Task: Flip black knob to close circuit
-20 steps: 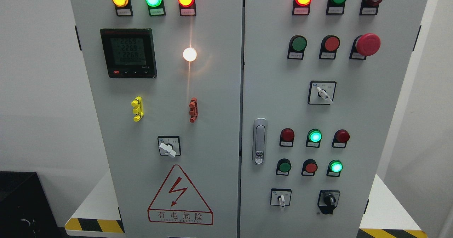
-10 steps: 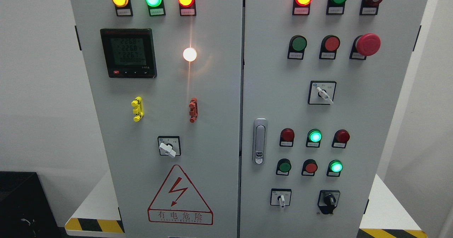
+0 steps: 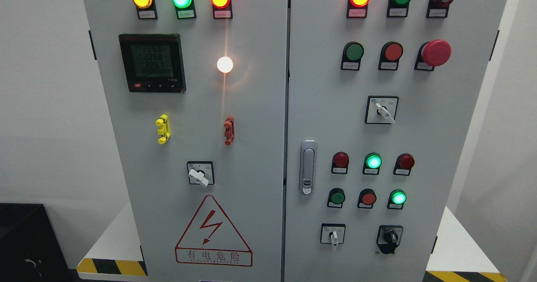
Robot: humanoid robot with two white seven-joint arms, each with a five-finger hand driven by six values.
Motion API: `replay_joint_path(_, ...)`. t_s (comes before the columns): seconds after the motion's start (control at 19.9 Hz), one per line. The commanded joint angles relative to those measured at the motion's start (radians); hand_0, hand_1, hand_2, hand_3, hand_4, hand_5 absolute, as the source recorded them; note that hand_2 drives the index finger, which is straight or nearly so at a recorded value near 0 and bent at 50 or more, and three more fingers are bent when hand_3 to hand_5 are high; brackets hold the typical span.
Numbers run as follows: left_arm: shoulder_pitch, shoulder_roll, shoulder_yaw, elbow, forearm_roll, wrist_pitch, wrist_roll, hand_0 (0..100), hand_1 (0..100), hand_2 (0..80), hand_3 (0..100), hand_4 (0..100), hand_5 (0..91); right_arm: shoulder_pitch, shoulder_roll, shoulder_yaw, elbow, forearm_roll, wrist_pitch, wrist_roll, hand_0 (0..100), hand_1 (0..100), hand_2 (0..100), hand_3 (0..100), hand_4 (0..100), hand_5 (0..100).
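The black knob [image 3: 390, 236] sits at the lower right of the grey cabinet's right door [image 3: 419, 139], its pointer standing roughly upright on a black square plate. To its left is a small white-handled selector [image 3: 333, 235]. Above them are two rows of round buttons and lamps, two of them lit green [image 3: 373, 161] [image 3: 398, 197]. Neither of my hands nor any arm shows in the head view.
A chrome door latch [image 3: 308, 167] sits on the right door's left edge. Higher up are a white rotary switch [image 3: 383, 110] and a red mushroom stop button [image 3: 436, 52]. The left door carries a meter [image 3: 152, 62], a white lamp [image 3: 225, 64] and a warning triangle [image 3: 213, 231].
Only the meter's digits have flickered; nothing else has moved.
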Motion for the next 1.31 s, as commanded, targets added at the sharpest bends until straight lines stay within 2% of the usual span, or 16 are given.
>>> replay_joint_path(0.0, 0.023, 0.0, 0.0, -0.031, -0.001, 0.001, 0.0, 12, 56, 0.0, 0, 0, 0.0, -0.001, -0.001, 0.01, -0.229, 0.05, 0.007, 0.014, 0, 0, 89, 100, 94, 99)
replay_joint_path(0.25, 0.021, 0.0, 0.0, -0.031, 0.001, 0.001, 0.0, 12, 56, 0.0, 0, 0, 0.0, -0.011, -0.001, 0.01, -0.295, 0.052, 0.028, 0.05, 0, 0, 91, 100, 95, 100)
replay_joint_path(0.4, 0.023, 0.0, 0.0, -0.031, 0.001, 0.001, 0.0, 12, 56, 0.0, 0, 0, 0.0, -0.024, -0.001, 0.008, -0.345, 0.056, 0.077, 0.087, 0, 0, 91, 100, 96, 100)
replay_joint_path(0.5, 0.023, 0.0, 0.0, -0.031, 0.001, 0.001, 0.0, 12, 56, 0.0, 0, 0, 0.0, -0.033, 0.0, 0.003, -0.362, 0.056, 0.082, 0.1, 0, 0, 90, 100, 96, 100)
replay_joint_path(1.05, 0.023, 0.0, 0.0, -0.031, -0.001, 0.001, 0.0, 12, 56, 0.0, 0, 0, 0.0, -0.136, 0.0, -0.027, -0.341, 0.113, 0.104, 0.101, 0, 0, 91, 100, 97, 100)
replay_joint_path(1.26, 0.023, 0.0, 0.0, -0.031, -0.001, 0.001, 0.0, 12, 56, 0.0, 0, 0, 0.0, -0.169, -0.003, -0.027, -0.338, 0.113, 0.123, 0.129, 0, 0, 91, 100, 97, 100)
